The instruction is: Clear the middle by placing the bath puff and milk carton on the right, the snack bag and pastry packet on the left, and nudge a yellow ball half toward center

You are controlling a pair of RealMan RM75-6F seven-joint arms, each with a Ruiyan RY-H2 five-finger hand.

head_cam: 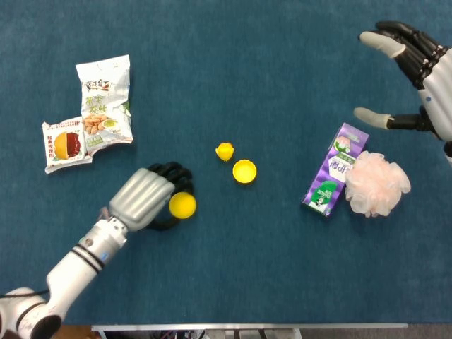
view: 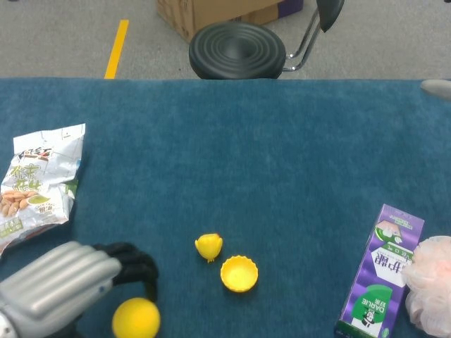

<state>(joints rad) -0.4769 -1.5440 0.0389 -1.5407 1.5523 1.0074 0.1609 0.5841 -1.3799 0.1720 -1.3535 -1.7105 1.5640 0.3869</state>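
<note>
The left hand (head_cam: 143, 199), fingers curled behind a smooth yellow ball half (head_cam: 182, 205) without gripping it, rests on the blue desk (head_cam: 233, 70) left of center; the right hand (head_cam: 417, 67) hovers open, empty. Snack bag (head_cam: 104, 99) and pastry packet (head_cam: 65, 143) lie left, milk carton (head_cam: 336, 169) and bath puff (head_cam: 377, 183) right, so only the nudge appears unfinished.

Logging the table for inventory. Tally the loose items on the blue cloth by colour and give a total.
Yellow: 3, a ball half, a second half, a small piece
Purple: 1, milk carton
Pink: 1, bath puff
White printed packets: 2, snack bag, pastry packet
Total: 7
</note>
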